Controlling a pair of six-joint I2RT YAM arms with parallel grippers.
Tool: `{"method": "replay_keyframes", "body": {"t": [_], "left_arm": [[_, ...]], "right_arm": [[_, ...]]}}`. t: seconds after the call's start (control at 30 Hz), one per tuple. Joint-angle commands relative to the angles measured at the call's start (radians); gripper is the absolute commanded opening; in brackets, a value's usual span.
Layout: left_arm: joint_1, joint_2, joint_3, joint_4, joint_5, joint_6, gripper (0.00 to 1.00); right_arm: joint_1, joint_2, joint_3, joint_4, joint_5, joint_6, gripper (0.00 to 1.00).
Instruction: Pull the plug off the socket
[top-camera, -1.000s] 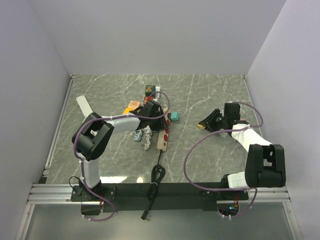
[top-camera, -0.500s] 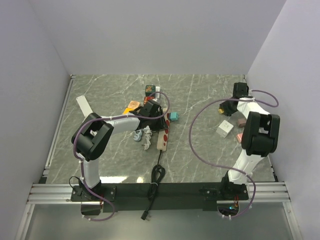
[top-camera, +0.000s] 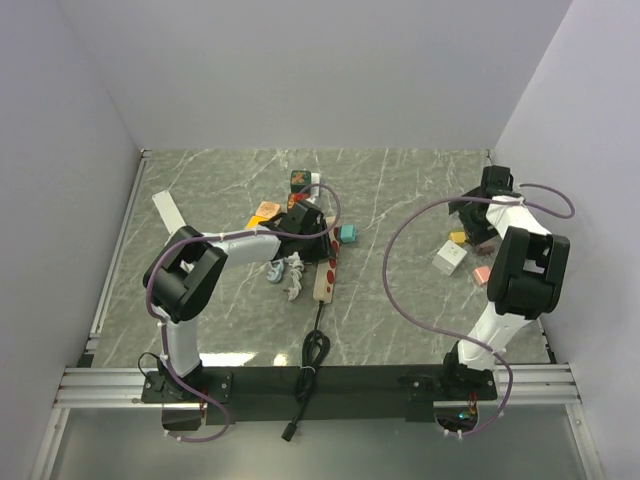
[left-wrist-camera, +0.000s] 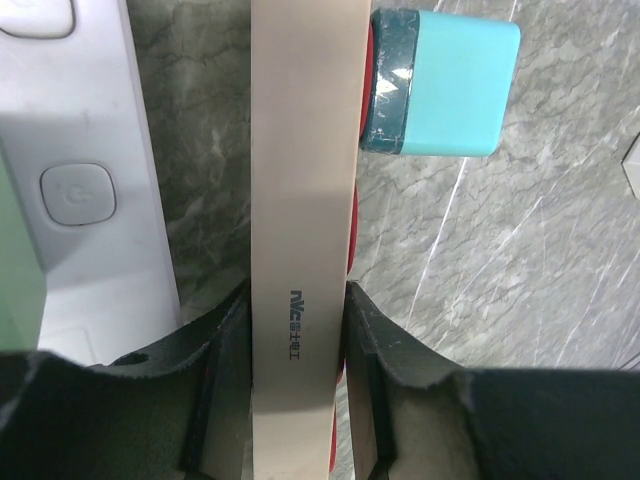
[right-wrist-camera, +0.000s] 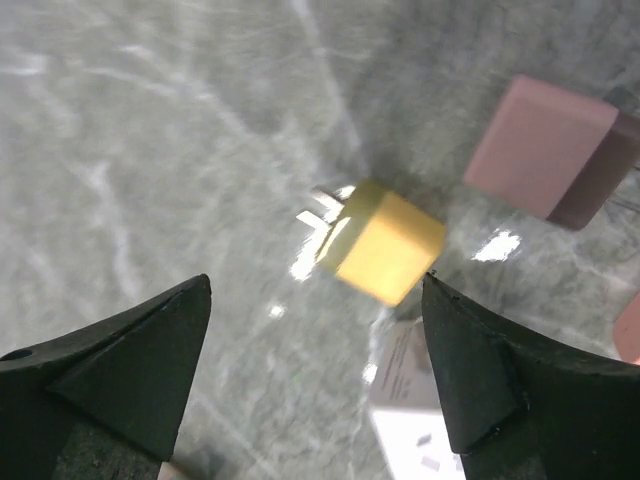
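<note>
The socket is a beige power strip (top-camera: 326, 273) (left-wrist-camera: 303, 190) lying on the marble table. My left gripper (top-camera: 305, 222) (left-wrist-camera: 297, 300) is shut on it, a finger pressed against each long side. A teal plug (top-camera: 348, 233) (left-wrist-camera: 445, 80) sits in the strip's red face, ahead of the fingers. At the far right, my right gripper (top-camera: 487, 212) (right-wrist-camera: 318, 282) stands open above a loose yellow plug (top-camera: 458, 238) (right-wrist-camera: 385, 242). That plug lies on the table with its prongs bare, touching neither finger.
A pink plug (top-camera: 482, 273) (right-wrist-camera: 550, 150) and a white plug (top-camera: 451, 257) (right-wrist-camera: 420, 400) lie beside the yellow one. A white device (left-wrist-camera: 80, 180), a dark cube (top-camera: 300, 180), an orange piece (top-camera: 263, 211) and a grey bundle (top-camera: 290, 272) crowd the strip. Its black cable (top-camera: 315, 345) runs to the near edge.
My right arm swung from mid-table to the far right carrying the yellow plug, then opened and let it drop onto the table. The left arm has not moved.
</note>
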Motion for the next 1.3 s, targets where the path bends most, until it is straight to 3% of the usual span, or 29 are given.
{"method": "replay_keyframes", "body": {"t": [0.0, 0.2, 0.43, 0.57, 0.87, 0.97, 1.27], "left_arm": [[-0.018, 0.040, 0.008, -0.116, 0.005, 0.049, 0.00], [-0.026, 0.058, 0.034, -0.110, 0.023, 0.053, 0.00], [-0.027, 0.061, 0.040, -0.088, 0.066, 0.057, 0.00], [-0.030, 0.058, 0.032, -0.070, 0.098, 0.060, 0.00], [-0.033, 0.057, 0.026, -0.038, 0.170, 0.076, 0.00], [-0.035, 0.060, 0.028, -0.022, 0.210, 0.078, 0.01], [-0.041, 0.061, 0.032, -0.021, 0.224, 0.078, 0.01]], "right_arm": [[-0.005, -0.119, 0.014, 0.020, -0.038, -0.034, 0.92], [0.050, -0.185, 0.027, 0.110, -0.240, -0.131, 0.91], [0.295, -0.133, -0.040, 0.226, -0.573, -0.209, 0.90], [0.408, -0.098, -0.136, 0.333, -0.615, -0.205, 0.90], [0.423, -0.009, -0.242, 0.447, -0.701, -0.268, 0.84], [0.423, 0.008, -0.253, 0.482, -0.733, -0.263, 0.78], [0.437, 0.071, -0.241, 0.490, -0.764, -0.245, 0.46]]}}
